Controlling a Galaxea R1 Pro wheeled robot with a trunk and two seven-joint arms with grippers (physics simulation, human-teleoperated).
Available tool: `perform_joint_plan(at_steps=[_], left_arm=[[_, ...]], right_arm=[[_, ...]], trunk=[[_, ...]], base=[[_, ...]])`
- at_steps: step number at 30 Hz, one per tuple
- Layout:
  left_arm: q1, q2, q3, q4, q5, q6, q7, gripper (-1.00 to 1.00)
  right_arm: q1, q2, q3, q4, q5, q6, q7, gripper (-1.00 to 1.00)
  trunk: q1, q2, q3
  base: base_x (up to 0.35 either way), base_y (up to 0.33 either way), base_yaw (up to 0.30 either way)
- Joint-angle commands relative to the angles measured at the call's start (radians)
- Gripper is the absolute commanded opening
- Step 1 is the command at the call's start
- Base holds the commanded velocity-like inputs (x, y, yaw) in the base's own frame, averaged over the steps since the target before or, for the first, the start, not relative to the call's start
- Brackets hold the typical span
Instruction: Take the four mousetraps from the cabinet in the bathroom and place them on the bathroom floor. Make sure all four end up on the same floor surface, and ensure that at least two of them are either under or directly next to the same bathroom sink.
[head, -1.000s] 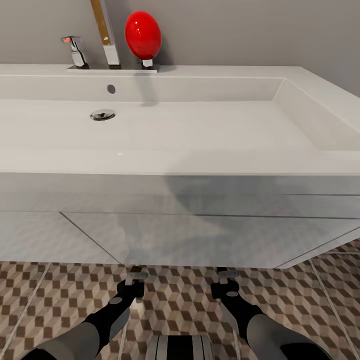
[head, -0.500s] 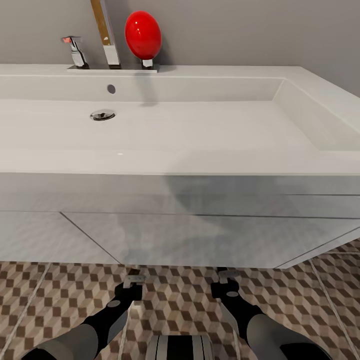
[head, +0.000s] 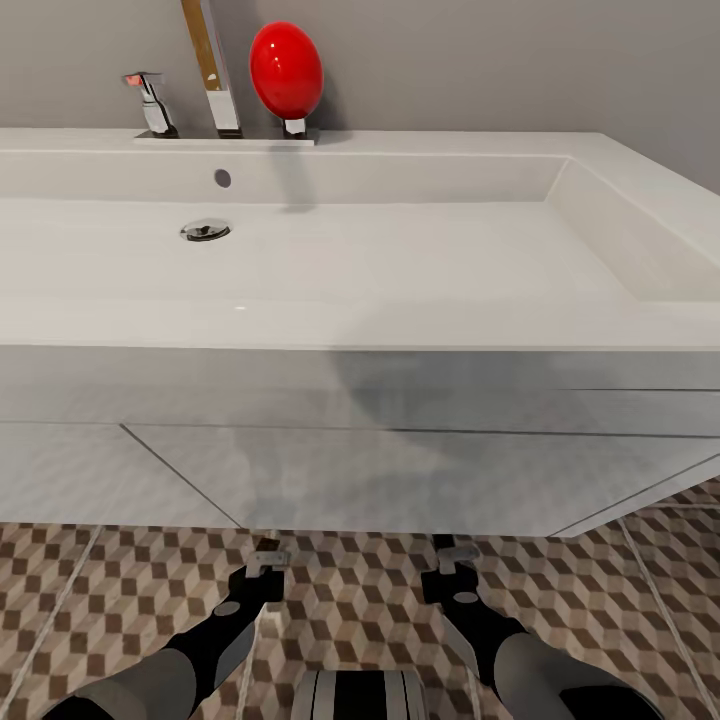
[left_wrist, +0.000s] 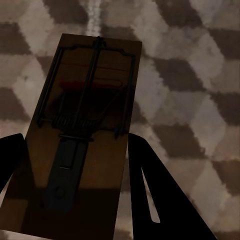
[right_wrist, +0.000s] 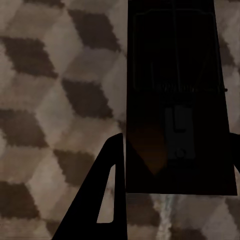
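Note:
My left gripper hangs low over the bathroom floor, just below the front edge of the sink. In the left wrist view it is shut on a brown wooden mousetrap with a wire bar, and the cube-pattern tiles lie close beneath. My right gripper hangs beside it at the same height. In the right wrist view it is shut on a second mousetrap, which is dark in shadow. The cabinet is out of view.
The wide white sink spans the head view, with a chrome tap, a round drain and a red egg-shaped object at its back. Its flat underside overhangs the grippers. A grey wall rises behind it.
The left gripper has drawn back slightly from the sink with its mousetrap. The right gripper has barely shifted. The sink and the camera have stayed put.

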Motion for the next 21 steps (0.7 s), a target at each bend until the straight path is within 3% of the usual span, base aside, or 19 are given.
perform_joint_plan(at_steps=[1, 21], left_arm=[[-0.001, 0.000, -0.009, 0.001, 0.004, -0.003, 0.009, -1.00], [-0.001, -0.004, -0.011, -0.020, 0.000, -0.006, 0.009, -1.00]], right_arm=[[-0.001, 0.000, 0.001, 0.002, 0.008, -0.003, -0.005, -1.00], [-0.001, 0.000, -0.002, 0.006, 0.008, -0.007, -0.005, -1.00]], trunk=[[0.000, 0.000, -0.001], [0.000, 0.000, -0.001]], base=[[0.000, 0.000, 0.000], [0.000, 0.000, 0.000]])
